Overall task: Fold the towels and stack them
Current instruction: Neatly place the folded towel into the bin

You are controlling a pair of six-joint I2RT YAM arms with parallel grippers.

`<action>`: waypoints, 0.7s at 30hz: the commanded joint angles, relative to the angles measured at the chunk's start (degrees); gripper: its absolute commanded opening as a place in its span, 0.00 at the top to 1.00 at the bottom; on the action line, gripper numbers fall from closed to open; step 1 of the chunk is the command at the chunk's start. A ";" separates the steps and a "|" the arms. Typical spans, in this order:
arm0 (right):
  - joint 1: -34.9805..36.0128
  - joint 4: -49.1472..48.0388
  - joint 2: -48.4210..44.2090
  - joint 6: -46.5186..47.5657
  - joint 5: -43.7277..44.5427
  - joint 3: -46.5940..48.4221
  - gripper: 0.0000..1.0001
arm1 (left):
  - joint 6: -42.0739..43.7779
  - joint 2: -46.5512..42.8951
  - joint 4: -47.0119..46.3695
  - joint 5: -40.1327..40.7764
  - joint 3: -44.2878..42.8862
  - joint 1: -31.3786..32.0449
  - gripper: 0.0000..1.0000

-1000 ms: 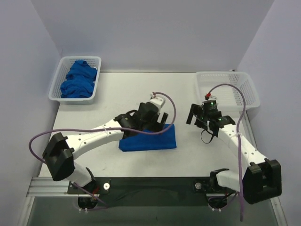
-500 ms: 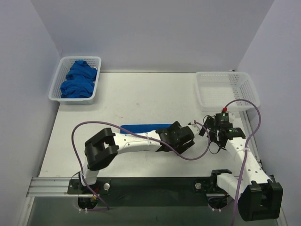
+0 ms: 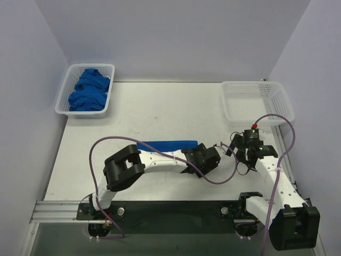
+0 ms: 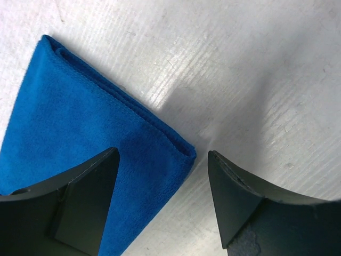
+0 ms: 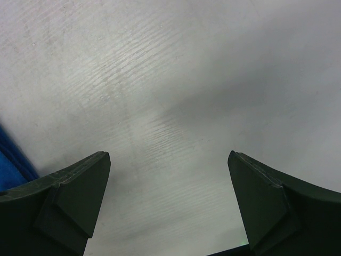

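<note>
A folded royal-blue towel [image 3: 165,144] lies flat at the table's middle, its near part hidden under my left arm. My left gripper [image 3: 200,160] sits low at the towel's right end. In the left wrist view the folded towel [image 4: 80,133] has its corner lying between the jaws of the left gripper [image 4: 162,160], which is open and touches nothing. My right gripper [image 3: 234,150] hovers just to the right, and the right wrist view shows that gripper [image 5: 168,160] wide open over bare table. A sliver of the towel [image 5: 9,165] shows at the left edge there.
A white mesh basket [image 3: 67,85] at the back left holds more crumpled blue towels [image 3: 88,90]. Another white mesh basket [image 3: 256,101] stands at the back right with nothing in it. Purple cables loop off both arms near the grippers.
My left arm has swung from over the towel round to its right end, and its jaws have narrowed a little. The right arm has drawn back toward the near right. The towel now shows as a narrower strip.
</note>
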State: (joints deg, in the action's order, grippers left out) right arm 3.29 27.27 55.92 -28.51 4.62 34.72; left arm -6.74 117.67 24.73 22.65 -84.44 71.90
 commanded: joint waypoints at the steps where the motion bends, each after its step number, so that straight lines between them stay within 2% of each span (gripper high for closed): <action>1: -0.48 1.30 0.59 -0.40 0.39 -0.53 0.00 | 0.33 0.98 -2.85 -1.82 0.77 0.08 0.22; 4: -0.48 0.95 0.85 -0.32 -0.14 -0.71 0.00 | 0.33 2.04 -2.85 -1.91 1.39 0.08 0.26; 7: -0.48 -0.10 0.94 -0.14 -2.50 -1.14 0.00 | 0.24 2.83 -2.76 -2.09 2.17 0.00 0.35; 8: -0.39 -1.33 0.94 0.03 -3.38 -1.23 0.00 | -0.02 2.74 -2.93 -2.00 2.44 -0.09 0.40; 9: -0.48 -1.86 1.03 0.04 -4.26 -1.49 0.00 | -0.02 2.66 -3.11 -2.09 2.62 -0.35 0.52; 12: -0.48 -3.79 1.38 -0.31 -8.30 -1.94 0.00 | -0.29 1.95 -3.28 -1.83 3.14 -0.97 0.71; 13: -0.39 -4.23 1.47 -0.58 -9.01 -2.02 0.00 | -0.38 1.78 -3.37 -1.74 3.41 -1.58 0.80; 17: -0.39 -7.65 2.00 -1.54 -13.49 -2.46 0.00 | -1.52 -1.11 -5.64 -3.05 5.94 -3.25 0.89; 21: -0.48 -13.37 3.14 -5.49 -22.52 -3.86 0.00 | -2.75 -5.60 -10.31 -6.39 10.43 -4.92 0.95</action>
State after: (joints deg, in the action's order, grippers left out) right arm 2.66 18.15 58.02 -30.87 -7.94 32.05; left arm -7.60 115.35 16.88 19.09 -77.34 69.14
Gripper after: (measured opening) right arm 0.999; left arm 0.180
